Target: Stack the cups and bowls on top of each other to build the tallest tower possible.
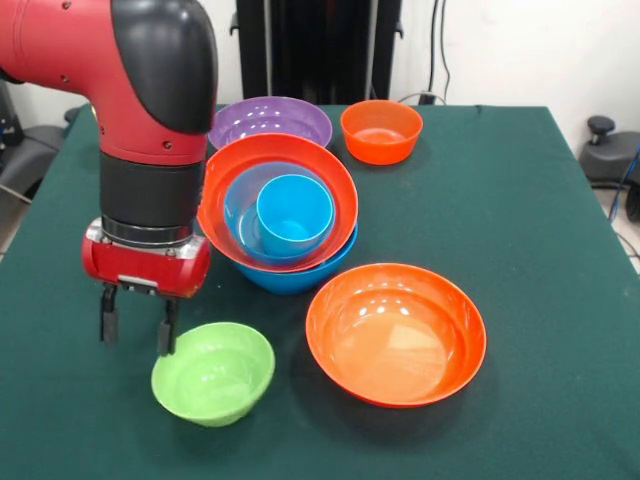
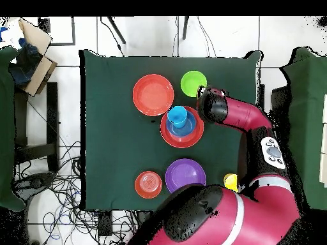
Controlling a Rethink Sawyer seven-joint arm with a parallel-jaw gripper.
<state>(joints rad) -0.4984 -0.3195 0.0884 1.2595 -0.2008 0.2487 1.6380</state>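
Only the overhead view shows the yellow cup, half hidden by the arm. In the front view the gripper hangs spread at lower left beside the lime bowl; the tower stands at centre on the table.

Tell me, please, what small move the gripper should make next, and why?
Probably shift sideways a little over the lime green bowl and lower onto its rim. The gripper hangs open and empty with one finger just at that rim, and this bowl lies loose beside the tower.
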